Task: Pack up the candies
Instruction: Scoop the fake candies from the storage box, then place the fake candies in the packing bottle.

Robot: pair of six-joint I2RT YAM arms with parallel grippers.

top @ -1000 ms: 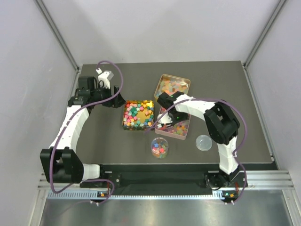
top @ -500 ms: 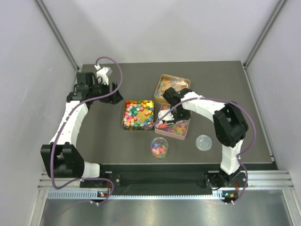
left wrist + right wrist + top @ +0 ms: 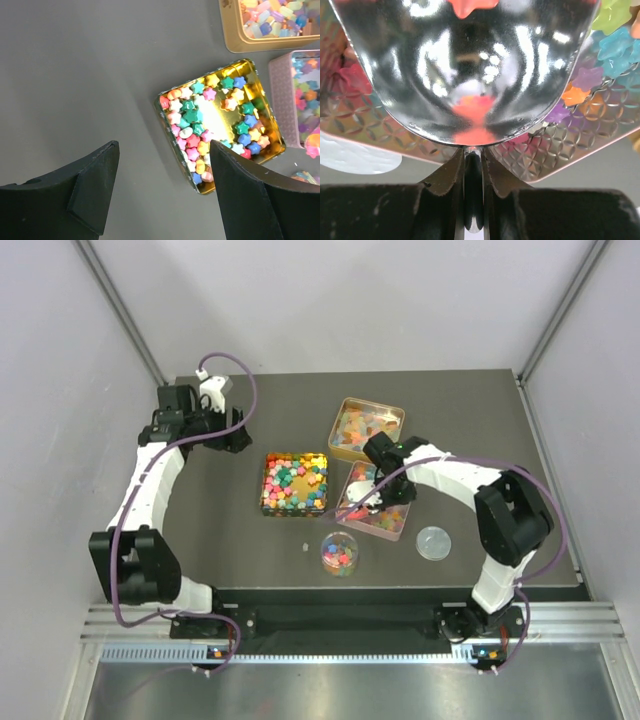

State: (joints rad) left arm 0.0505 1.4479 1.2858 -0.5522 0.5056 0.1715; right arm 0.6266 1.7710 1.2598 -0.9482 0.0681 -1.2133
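Over the dark counter (image 3: 500, 440), the left end effector (image 3: 164, 147) hung with its fingers spread wide and empty. The gold tin (image 3: 215, 120) of star candies (image 3: 192, 107) lay just ahead and to its right. The right end effector (image 3: 473, 165) was clamped on the handle of a metal scoop (image 3: 470, 65), whose bowl sat directly ahead inside the pink tin (image 3: 560, 145), with translucent candies (image 3: 620, 42) to the right.
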